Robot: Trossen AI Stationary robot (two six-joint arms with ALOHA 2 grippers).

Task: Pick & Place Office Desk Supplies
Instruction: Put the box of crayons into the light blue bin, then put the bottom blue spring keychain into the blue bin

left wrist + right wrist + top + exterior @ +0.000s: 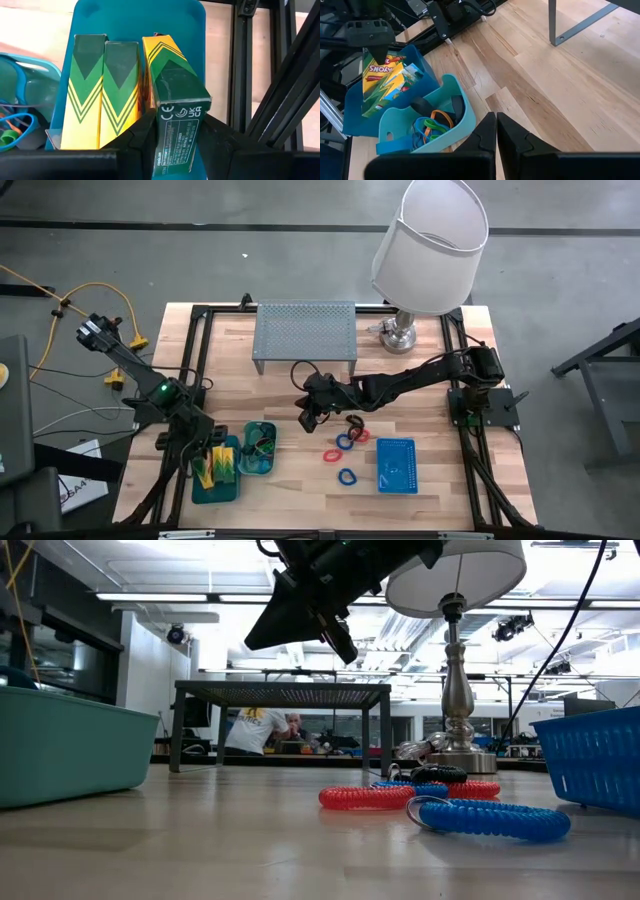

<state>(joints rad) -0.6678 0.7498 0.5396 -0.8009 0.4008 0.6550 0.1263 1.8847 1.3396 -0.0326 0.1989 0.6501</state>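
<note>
My left gripper [214, 459] is shut on a yellow-green crayon box [176, 95] over a teal tray [203, 489] near the table's front left. Two more crayon boxes [102, 90] lie side by side in that tray, and another [150, 50] shows partly under the held one. A second, rounder teal tray [262, 448] beside it holds coloured bands. My right gripper [308, 418] hangs shut above the table's middle, touching nothing. Red, blue and black band loops [345, 445] lie on the wood next to a blue mesh basket [397, 465]. My left gripper pinches the crayon box near its printed green end [177, 132], one finger [142, 137] on each long side. The fingers slant down from the back left, along the box. The box tilts down into the tray beside the others; whether its far end rests there I cannot tell.
A grey perforated riser shelf [305, 332] stands at the back, a white-shaded lamp [430, 240] at the back right. Black frame rails [196, 330] run along the table's edges. People [262, 730] sit in the room beyond. Bare wood lies between the trays and the loops.
</note>
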